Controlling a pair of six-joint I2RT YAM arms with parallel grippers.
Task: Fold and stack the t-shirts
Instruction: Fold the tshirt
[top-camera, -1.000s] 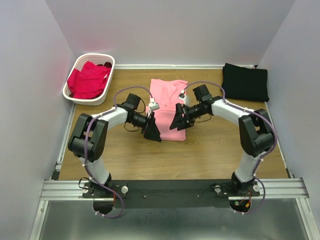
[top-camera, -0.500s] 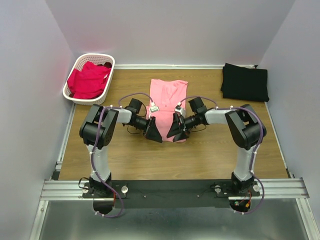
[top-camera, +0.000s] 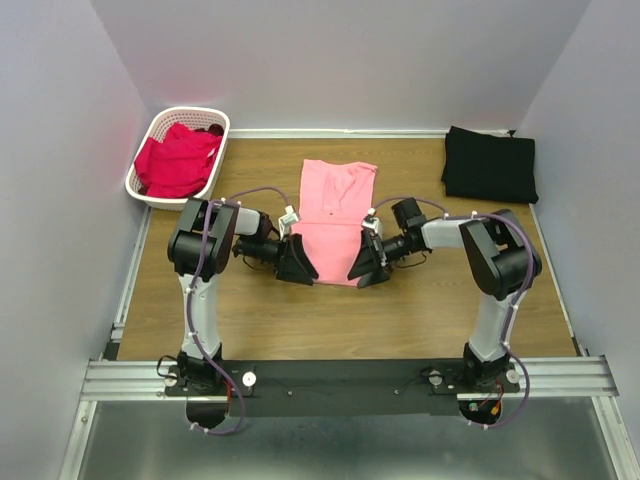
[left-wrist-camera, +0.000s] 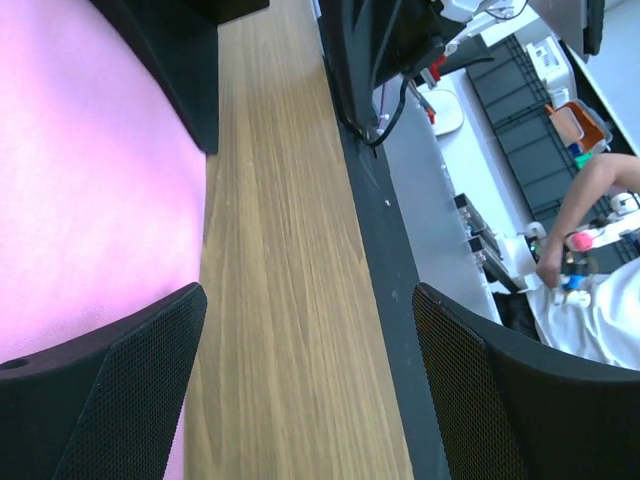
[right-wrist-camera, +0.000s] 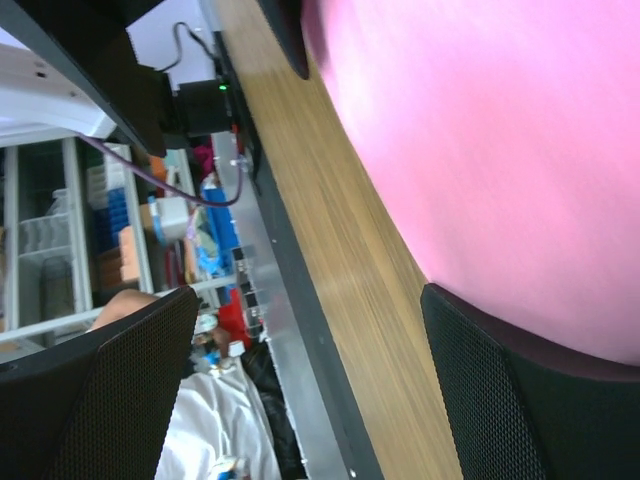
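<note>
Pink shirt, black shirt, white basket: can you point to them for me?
pink t-shirt (top-camera: 338, 195): top view, middle of the cloth.
black t-shirt (top-camera: 490, 165): top view, middle of the folded cloth.
white basket (top-camera: 217, 163): top view, its right side wall.

pink t-shirt (top-camera: 335, 205), black t-shirt (top-camera: 490, 165), red t-shirts (top-camera: 178, 160), white basket (top-camera: 190, 110)

The left arm (top-camera: 197, 300) and right arm (top-camera: 490, 320) are built alike: pale grey links between chunky black joint housings, bolted to a black base rail (top-camera: 340, 381) low in the frame. A purple cable (top-camera: 250, 191) loops along each. Small white blocks (top-camera: 290, 216) sit at the wrists. The fingers (left-wrist-camera: 120, 390) are black wedges with fine mesh-textured faces.
</note>
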